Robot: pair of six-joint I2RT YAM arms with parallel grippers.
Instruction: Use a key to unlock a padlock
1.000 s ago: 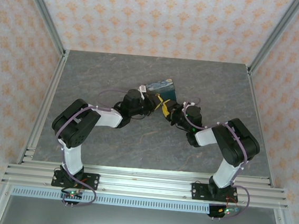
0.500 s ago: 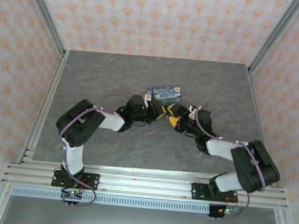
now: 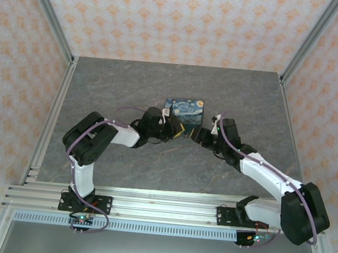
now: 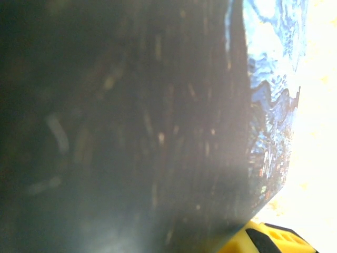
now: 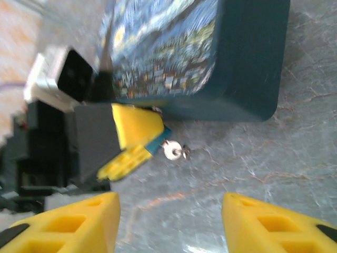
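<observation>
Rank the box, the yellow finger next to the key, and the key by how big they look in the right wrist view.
1. Box, by far the largest.
2. Yellow finger of the left gripper, which pinches the padlock.
3. Key, tiny.
All sit similarly far, so the order holds.

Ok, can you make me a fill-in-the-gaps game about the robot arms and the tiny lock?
The right gripper has its jaws ___.
The left gripper, with ___ fingers, is shut on the padlock.
The key beside the padlock is much ___ than the painted box.
Missing words: open; yellow; smaller.
</observation>
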